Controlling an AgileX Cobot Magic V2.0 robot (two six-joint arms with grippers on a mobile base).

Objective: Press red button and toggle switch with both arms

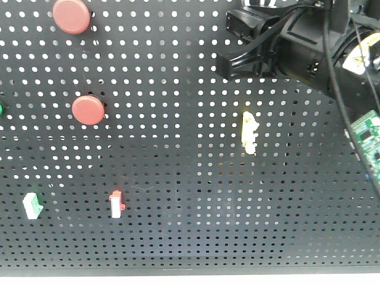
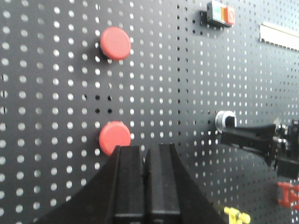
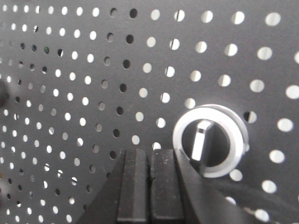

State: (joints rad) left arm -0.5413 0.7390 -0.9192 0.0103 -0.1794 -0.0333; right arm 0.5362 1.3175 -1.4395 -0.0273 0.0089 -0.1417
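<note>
The red button (image 1: 71, 15) is the upper, larger red disc on the black pegboard (image 1: 178, 148); it also shows in the left wrist view (image 2: 115, 43). My left gripper (image 2: 145, 148) is shut and empty, just right of and below the smaller red disc (image 2: 114, 137), off the board. The toggle switch (image 3: 209, 140) is a silver-white ring with a short lever pointing up. My right gripper (image 3: 149, 151) is shut and empty, its tips just left of the ring. In the left wrist view its fingers (image 2: 247, 136) lie just below the switch (image 2: 225, 119). The front view shows the right gripper (image 1: 234, 44) covering the switch.
A pale yellow clip-like switch (image 1: 249, 133) hangs below the right gripper. A red-and-white rocker (image 1: 116, 203) and a green-and-white one (image 1: 32, 205) sit low on the board. A green button (image 1: 0, 110) is at the left edge. A green-and-red switch box (image 2: 222, 13) sits higher up.
</note>
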